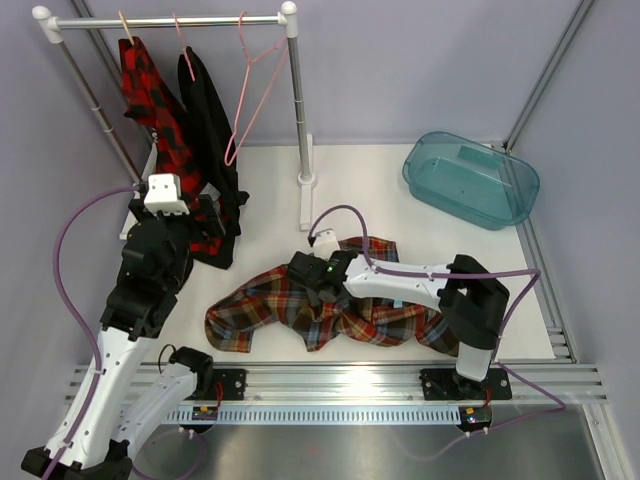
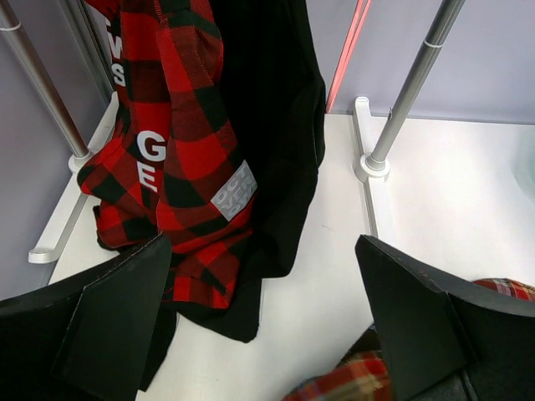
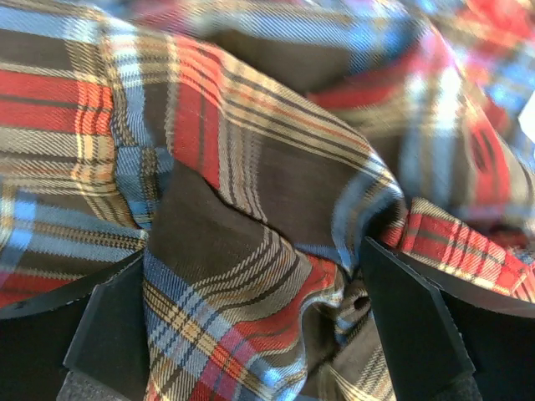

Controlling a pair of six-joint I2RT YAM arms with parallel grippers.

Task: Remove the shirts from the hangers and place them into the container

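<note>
The tartan shirt [image 1: 260,305] lies well in front of the rail [image 1: 170,20]. The right arm [image 1: 400,280] covers its middle, so the right hand's [image 1: 312,288] fingertips don't show from above. On the right wrist cam that plaid runs off every edge and the top is just blur. Under the rail, the two loaded hangers [image 1: 183,50] show only their hooks. The left wrist cam chops the check shirt [image 2: 184,150] and black shirt [image 2: 276,125] at the top. The white letters [image 2: 150,146] are partly lost in folds, and the grey patch [image 2: 234,190] print is unreadable.

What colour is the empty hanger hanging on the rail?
Pink; the empty hanger shows best in the top external view.
</note>
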